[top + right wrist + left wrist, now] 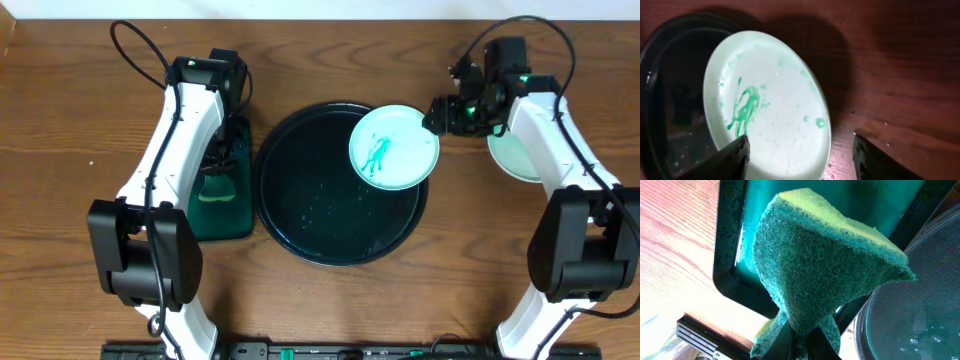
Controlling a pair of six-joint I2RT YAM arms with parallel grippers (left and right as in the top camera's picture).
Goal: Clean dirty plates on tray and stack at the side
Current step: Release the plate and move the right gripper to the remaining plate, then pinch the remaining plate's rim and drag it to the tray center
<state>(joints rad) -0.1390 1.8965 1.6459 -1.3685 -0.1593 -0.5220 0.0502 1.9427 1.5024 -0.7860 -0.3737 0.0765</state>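
A pale mint dirty plate (393, 148) with a green smear lies on the upper right rim of the black tray (310, 205), jutting over its edge. My right gripper (441, 113) is open at the plate's right edge. In the right wrist view the plate (770, 100) has its rim between the jaws of that gripper (800, 142): one finger stands over the plate, the other over the table. A second pale plate (511, 158) lies on the wood at the side, partly under the right arm. My left gripper (800, 342) is shut on a green sponge (825, 265).
A rectangular dark-green tray (235, 225) with liquid sits left of the black tray, and the left arm hangs over it with the sponge (213, 192). Water drops dot the black tray (920, 305). A black rail runs along the table's front edge.
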